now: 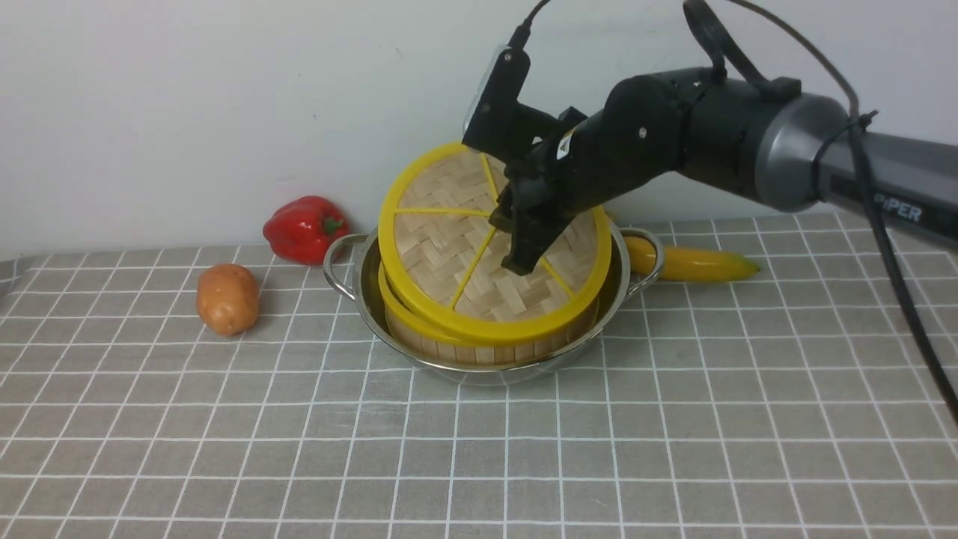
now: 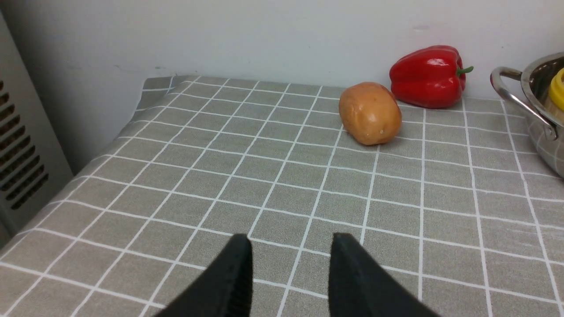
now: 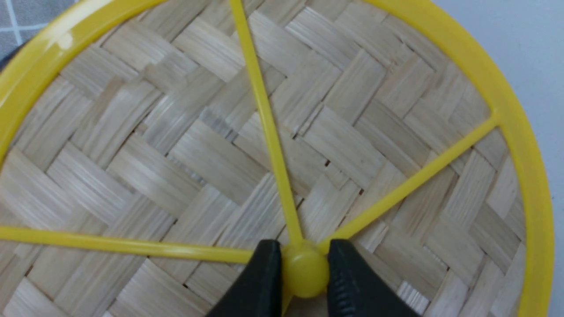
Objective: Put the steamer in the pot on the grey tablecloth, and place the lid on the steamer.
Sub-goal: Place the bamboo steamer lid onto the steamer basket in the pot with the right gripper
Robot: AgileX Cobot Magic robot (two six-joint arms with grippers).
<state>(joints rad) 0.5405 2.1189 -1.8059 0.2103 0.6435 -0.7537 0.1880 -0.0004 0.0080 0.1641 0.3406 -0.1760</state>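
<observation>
**Desk:** What fills your front view?

**Op:** The cloth (image 1: pixel 479 449), edge to edge across the lower two thirds. At centre frame I see the pot (image 1: pixel 359 288) standing on it. The steamer (image 1: pixel 479 350) sits inside, its wooden side showing above the pot's front rim.

**Desk:** And the lid?

**Op:** The lid (image 1: pixel 441 239) is over the steamer and tilted. Its high edge points to the upper middle of the frame, and its low edge comes down at the steamer's front rim. I can't tell whether they touch there.

**Desk:** What holds it?

**Op:** My right gripper (image 1: pixel 524 258), reaching in from the upper right. At the bottom centre of the right wrist view, its fingers (image 3: pixel 264 281) pinch the knob (image 3: pixel 305 270), one on each side.

**Desk:** Left side?

**Op:** My left gripper (image 2: pixel 291 264) shows at the bottom of the left wrist view. Its jaws are partly apart with nothing between them, only cloth beyond.

**Desk:** Anything else?

**Op:** A banana (image 1: pixel 692 263) lies just right of the pot. A pepper (image 1: pixel 303 228) sits left of it at the cloth's back edge. A potato (image 1: pixel 227 298) is at mid-left, lower in the frame than the pepper.
</observation>
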